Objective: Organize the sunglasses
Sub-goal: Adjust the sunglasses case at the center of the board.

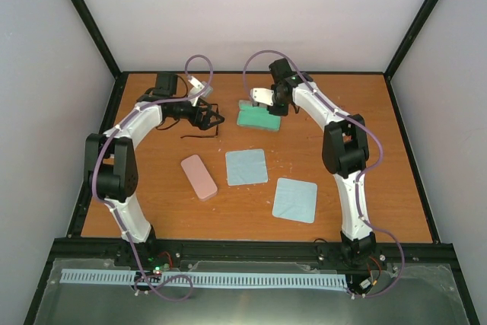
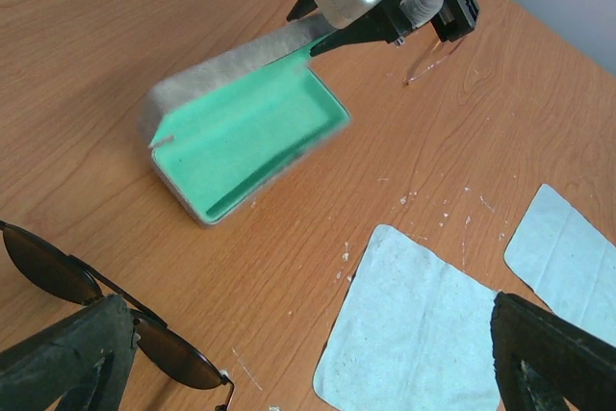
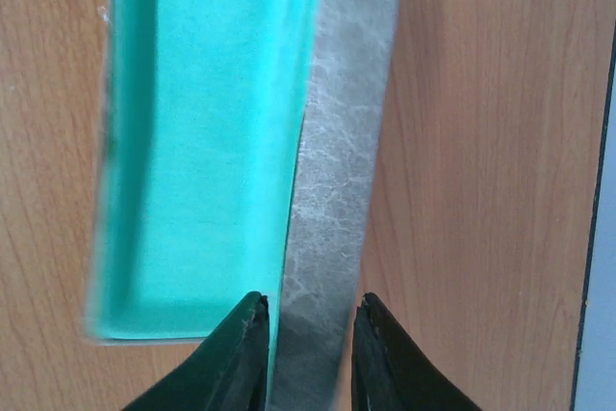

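- Flat on the counter (image 1: pixel 380 150), towards its far left: the dark black sunglasses (image 2: pixel 96 295), temple arms slender and lenses tinted.
- Directly under one finger (image 2: pixel 67 363) of the left claw (image 2: pixel 308 303), the bridge of that pair; one lens outside the span of the fingers, the other just inside it, and nowhere near the span's middle.
- Spread wide, with nothing held: the left claw, well above the wood.
- Further out, past the right claw (image 2: pixel 385 7): a thin reddish-brown mark (image 2: pixel 428 63), too faint to tell more than its place on the bare counter.
- Between the two claws: an open case (image 2: pixel 250 137) with a bright green lining, its tray bare, well apart from the dark pair.
- Nearly closed around the case's grey lid (image 3: pixel 332 190): the right claw, a finger pressed to each edge of the flap, at the far end of the case.
- Nearer the arm bases: two pale blue cloths (image 1: pixel 246 167) lying flat, one beside the other, with a closed pink case (image 1: pixel 198 176) just to the left of them.
- At one corner of the closer cloth, seen from the left wrist: the second finger of the left claw.
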You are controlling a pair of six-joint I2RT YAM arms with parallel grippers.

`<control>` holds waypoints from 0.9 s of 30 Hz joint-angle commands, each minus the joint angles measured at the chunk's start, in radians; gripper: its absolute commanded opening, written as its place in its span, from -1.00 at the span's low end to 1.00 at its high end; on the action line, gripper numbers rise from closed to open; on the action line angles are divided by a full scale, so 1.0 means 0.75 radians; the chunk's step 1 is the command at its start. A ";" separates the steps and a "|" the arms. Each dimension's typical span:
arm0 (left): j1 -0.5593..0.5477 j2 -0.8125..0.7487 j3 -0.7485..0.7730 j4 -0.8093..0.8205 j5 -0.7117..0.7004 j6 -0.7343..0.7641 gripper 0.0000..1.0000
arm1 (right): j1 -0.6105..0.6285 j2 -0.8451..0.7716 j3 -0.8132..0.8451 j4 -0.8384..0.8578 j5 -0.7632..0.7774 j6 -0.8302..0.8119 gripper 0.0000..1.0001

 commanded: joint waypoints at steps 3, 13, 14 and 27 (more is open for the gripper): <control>0.008 0.027 0.067 -0.021 0.026 0.022 0.99 | -0.001 0.019 -0.004 0.010 -0.015 0.056 -0.35; 0.009 0.017 0.054 -0.005 0.015 0.020 0.99 | -0.002 -0.023 0.010 0.154 0.125 0.168 -0.14; 0.009 0.016 0.052 -0.003 0.014 0.021 0.99 | -0.002 -0.036 0.017 0.176 0.147 0.183 -0.12; -0.057 0.003 -0.044 0.021 -0.134 0.145 0.82 | 0.011 -0.473 -0.315 0.448 0.144 0.487 -0.09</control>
